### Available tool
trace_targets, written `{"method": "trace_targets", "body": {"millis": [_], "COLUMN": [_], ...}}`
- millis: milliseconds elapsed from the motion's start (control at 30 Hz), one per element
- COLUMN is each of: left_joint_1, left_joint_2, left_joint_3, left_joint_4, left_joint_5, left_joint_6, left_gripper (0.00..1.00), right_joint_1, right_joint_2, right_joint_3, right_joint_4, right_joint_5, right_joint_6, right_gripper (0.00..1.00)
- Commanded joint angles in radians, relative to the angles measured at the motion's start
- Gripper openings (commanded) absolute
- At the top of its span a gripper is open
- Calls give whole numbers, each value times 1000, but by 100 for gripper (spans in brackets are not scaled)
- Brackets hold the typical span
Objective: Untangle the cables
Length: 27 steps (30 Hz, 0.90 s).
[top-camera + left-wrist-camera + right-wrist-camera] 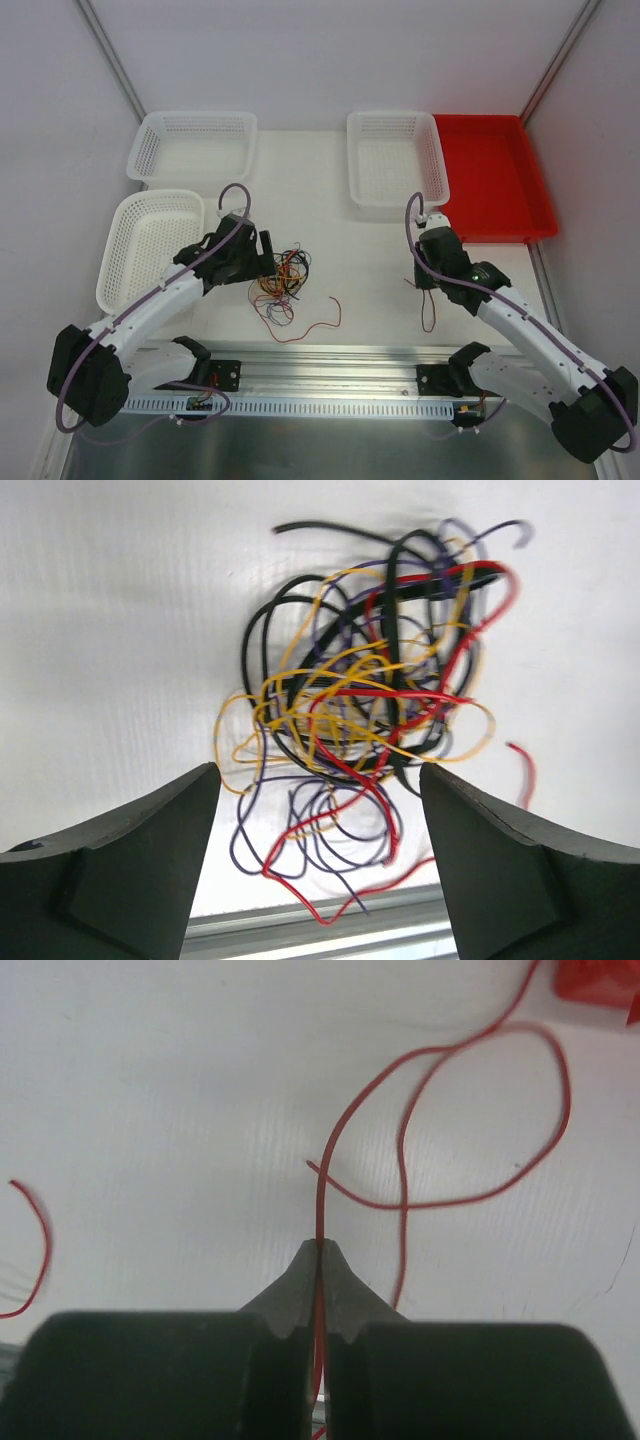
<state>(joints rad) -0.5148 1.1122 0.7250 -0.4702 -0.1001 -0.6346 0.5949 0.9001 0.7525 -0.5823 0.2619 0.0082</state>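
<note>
Cables (360, 680) tangled beside L pincer (320, 772), jaws wide, holding nothing; R pincer (320, 1245) clamped on red cable (319, 1200).

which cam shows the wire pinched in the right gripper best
The right wrist view: the red wire runs straight into the shut right gripper, its loops plain. The top view shows only a thin strand under that gripper; the left wrist view shows just the tangle of cables, not this grip.
</note>
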Motion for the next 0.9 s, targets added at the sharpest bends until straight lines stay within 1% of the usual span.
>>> {"method": "trace_targets", "body": {"millis": [0,67,100,200,333,367,400,433,500,533,633,667,767,867], "left_joint_1": [9,9,10,10,10,9,9,10,9,9,9,9,9,10], "left_joint_2": [-89,-138,-153,-215,-276,-281,-284,-287,-284,-284,-262,-255,-227,-209], "left_joint_3": [68,86,93,103,106,105,105,102,103,108,123,128,149,137], "left_joint_4": [-47,-59,-62,-67,-68,-68,-68,-68,-68,-67,-65,-62,-59,-42], "left_joint_5": [36,45,46,51,37,34,28,25,19,16,-13,-19,-27,-53], "left_joint_6": [56,85,93,139,206,217,229,254,277,297,326,332,355,371], "left_gripper": [83,84,84,85,85,86,86,86,86,86,86,86,86,86], "right_joint_1": [-40,-55,-58,-66,-69,-69,-67,-69,-69,-67,-67,-72,-92,-147], "right_joint_2": [74,118,170,246,368,382,396,407,411,407,385,382,391,411], "right_joint_3": [-51,-65,-70,-64,-48,-44,-41,-35,-30,-28,-15,-10,4,-1], "right_joint_4": [93,113,124,133,133,133,127,124,122,122,105,95,82,96], "right_joint_5": [8,-6,-3,17,71,76,82,89,91,97,138,151,177,175], "right_joint_6": [104,121,124,145,185,199,211,219,236,242,269,272,297,337], "right_gripper": [1,1,1,5,23,30,34,45,60,76,99,97,97,97]}}
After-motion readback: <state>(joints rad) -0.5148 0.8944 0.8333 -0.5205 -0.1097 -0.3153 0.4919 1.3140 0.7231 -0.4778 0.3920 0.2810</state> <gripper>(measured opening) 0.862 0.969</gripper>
